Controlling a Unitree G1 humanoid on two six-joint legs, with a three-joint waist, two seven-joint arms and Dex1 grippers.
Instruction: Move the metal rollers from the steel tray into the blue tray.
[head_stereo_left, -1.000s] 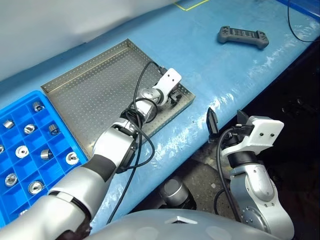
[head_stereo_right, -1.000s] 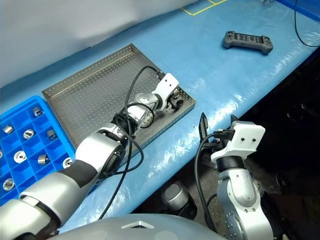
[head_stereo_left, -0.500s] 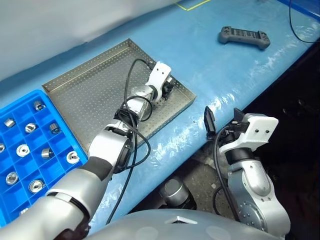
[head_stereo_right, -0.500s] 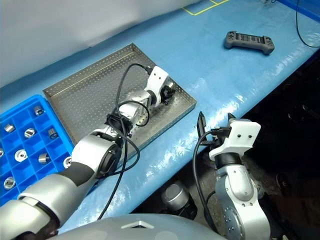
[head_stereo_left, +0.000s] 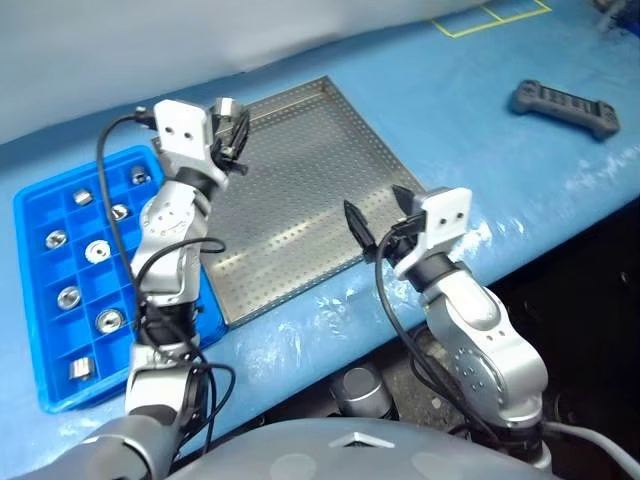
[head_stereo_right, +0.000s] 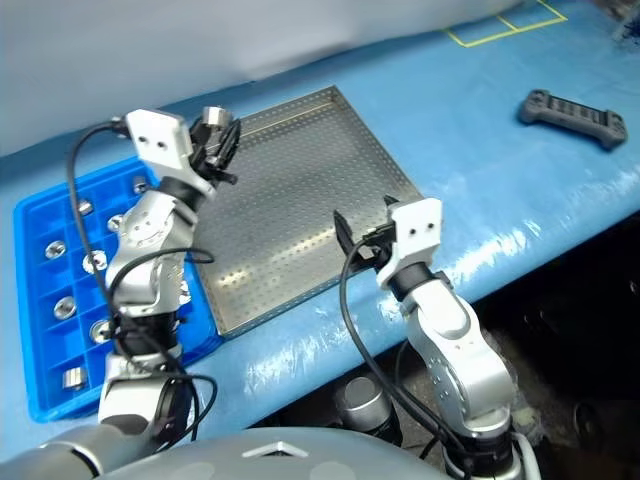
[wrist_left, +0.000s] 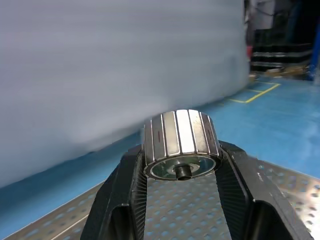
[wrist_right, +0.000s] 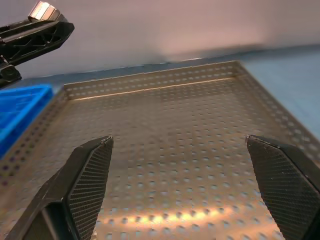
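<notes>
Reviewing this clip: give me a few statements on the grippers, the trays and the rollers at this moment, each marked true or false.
1. The left gripper is shut on a ribbed silver metal roller. True.
2. The right gripper holds a roller. False: it is open and holds nothing, over the grey perforated steel tray.
3. Rollers lie loose in the steel tray. False: none is visible in it.
4. The bright blue compartmented plastic tray already holds several rollers. True.
5. A dark handheld controller lies on the blue table cover. True.
</notes>
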